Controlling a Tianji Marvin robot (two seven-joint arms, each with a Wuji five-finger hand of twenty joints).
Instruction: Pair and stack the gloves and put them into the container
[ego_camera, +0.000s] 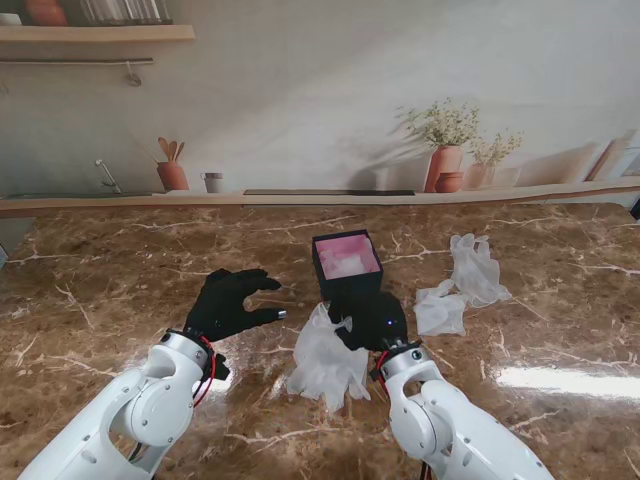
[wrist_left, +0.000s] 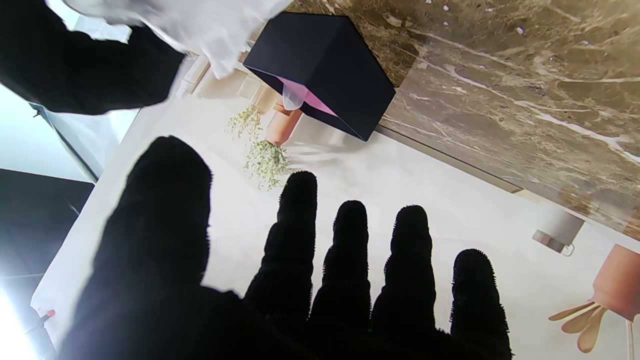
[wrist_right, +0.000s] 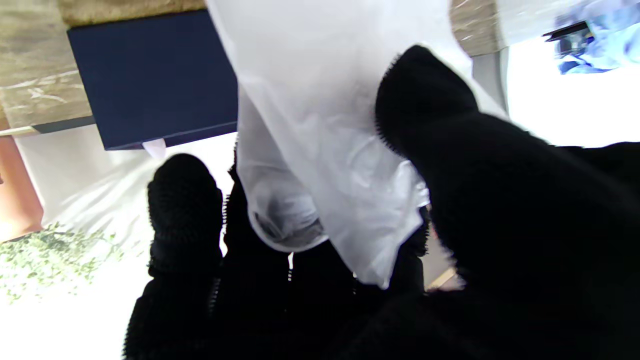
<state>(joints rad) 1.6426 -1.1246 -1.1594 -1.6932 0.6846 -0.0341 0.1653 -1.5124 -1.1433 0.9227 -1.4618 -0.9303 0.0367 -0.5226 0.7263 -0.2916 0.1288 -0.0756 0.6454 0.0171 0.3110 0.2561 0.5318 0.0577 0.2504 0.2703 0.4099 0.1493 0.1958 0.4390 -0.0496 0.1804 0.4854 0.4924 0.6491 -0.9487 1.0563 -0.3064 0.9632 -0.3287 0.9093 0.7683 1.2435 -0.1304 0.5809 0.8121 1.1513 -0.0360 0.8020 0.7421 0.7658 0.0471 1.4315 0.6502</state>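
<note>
The stand view looks down on a brown marbled tabletop (ego_camera: 120, 260) with a small dark container (ego_camera: 347, 265), pink inside, standing near its middle. The right hand (ego_camera: 372, 322) sits just nearer to me than that container, closed around a bunch of translucent white gloves (ego_camera: 326, 362) that hangs from it on its left side and drapes down toward the tabletop. In the right wrist view the thumb (wrist_right: 430, 105) presses the thin white film against the curled fingers (wrist_right: 185, 205), with the dark wall of the container close beyond them. The left hand (ego_camera: 228, 303) is to the left of the container, well apart from it; its fingers are spread and hold nothing, and the left wrist view shows all five black fingertips (wrist_left: 299, 192) fanned out with the pale wall, the container, the tabletop and a white glove beyond them. Two more white gloves (ego_camera: 462, 283) lie crumpled on the tabletop to the right of the container, close together, one nearer to me than the other. Something pale shows inside the container, but what it is cannot be told.
</note>
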